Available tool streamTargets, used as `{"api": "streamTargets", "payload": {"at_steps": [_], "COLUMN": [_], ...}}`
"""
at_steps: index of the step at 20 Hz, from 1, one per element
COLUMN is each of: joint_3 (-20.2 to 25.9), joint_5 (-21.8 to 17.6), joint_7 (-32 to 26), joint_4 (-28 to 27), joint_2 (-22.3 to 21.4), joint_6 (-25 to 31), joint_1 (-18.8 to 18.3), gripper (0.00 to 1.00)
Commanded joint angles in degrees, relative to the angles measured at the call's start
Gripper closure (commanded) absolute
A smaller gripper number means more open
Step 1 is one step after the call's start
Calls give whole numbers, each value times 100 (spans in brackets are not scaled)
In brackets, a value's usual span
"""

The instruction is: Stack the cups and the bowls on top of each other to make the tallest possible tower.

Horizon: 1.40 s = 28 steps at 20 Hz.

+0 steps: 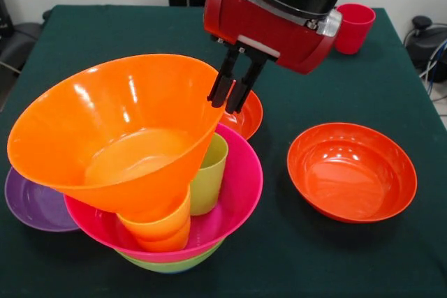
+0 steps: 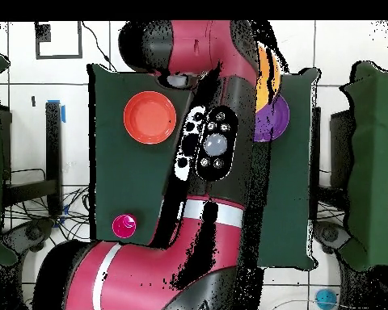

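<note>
A big deep orange bowl (image 1: 119,127) sits tilted with its base on a yellow-orange cup (image 1: 162,232). That cup stands in a magenta bowl (image 1: 237,186), which is nested in a lime-green bowl (image 1: 171,266); together they form the tower. A lime green cup (image 1: 209,172) stands in the magenta bowl beside it. My gripper (image 1: 232,92) comes down at the orange bowl's right rim, fingers pinched on the rim. In the overhead view the arm hides the tower, leaving only an orange sliver (image 2: 264,77).
A shallow red-orange bowl (image 1: 351,171) (image 2: 149,117) lies apart from the tower. A second one (image 1: 248,116) peeks out behind the gripper. A purple bowl (image 1: 33,204) (image 2: 276,117) touches the tower's other side. A red cup (image 1: 355,27) (image 2: 124,226) stands at a table corner.
</note>
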Motion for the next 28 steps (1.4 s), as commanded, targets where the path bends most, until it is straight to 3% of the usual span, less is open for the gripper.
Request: {"api": "streamTargets", "payload": {"at_steps": [1, 5, 28], "joint_3": [226, 158, -155], "joint_5": [74, 108, 405], "joint_7": [1174, 1237, 1530], "joint_4": [-15, 126, -435], "joint_2": [228, 194, 577], "joint_6": [94, -4, 272], "joint_1": [133, 185, 317], "gripper": [100, 100, 100]}}
